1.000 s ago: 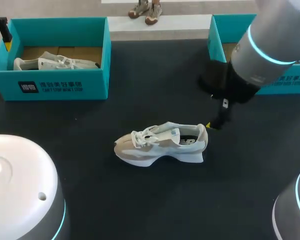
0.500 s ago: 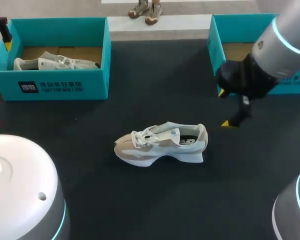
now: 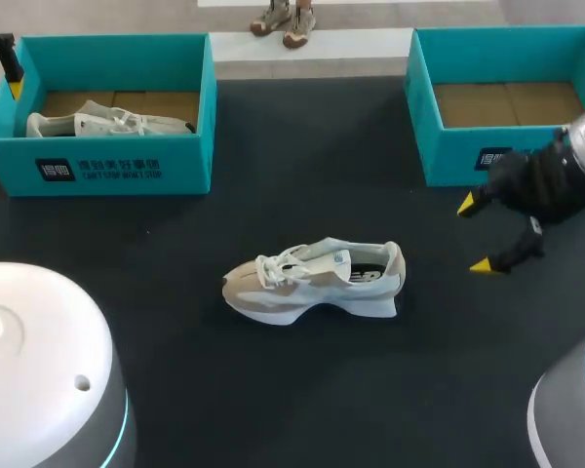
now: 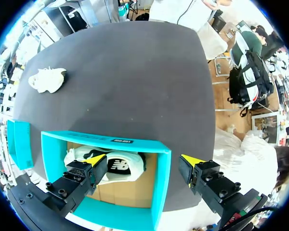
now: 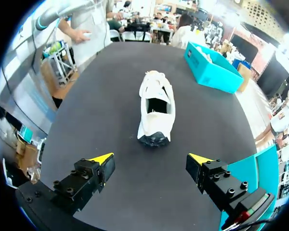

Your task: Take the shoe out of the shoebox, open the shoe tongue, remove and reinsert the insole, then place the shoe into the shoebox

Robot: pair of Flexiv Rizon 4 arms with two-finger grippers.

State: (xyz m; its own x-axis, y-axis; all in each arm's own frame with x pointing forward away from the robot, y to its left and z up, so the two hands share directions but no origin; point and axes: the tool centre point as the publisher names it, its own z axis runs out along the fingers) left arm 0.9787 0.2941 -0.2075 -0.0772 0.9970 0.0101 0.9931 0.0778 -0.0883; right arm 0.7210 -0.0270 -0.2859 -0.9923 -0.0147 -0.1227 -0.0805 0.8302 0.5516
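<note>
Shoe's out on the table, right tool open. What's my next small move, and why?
Probably ease the right tool toward the shoe, at its tongue: it lies mid-table, untouched, and this tool hangs open beside the empty shoebox.

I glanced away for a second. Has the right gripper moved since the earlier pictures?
Yes. The right gripper has drawn back from the shoe toward its own side, and is now open in front of the right shoebox.
</note>
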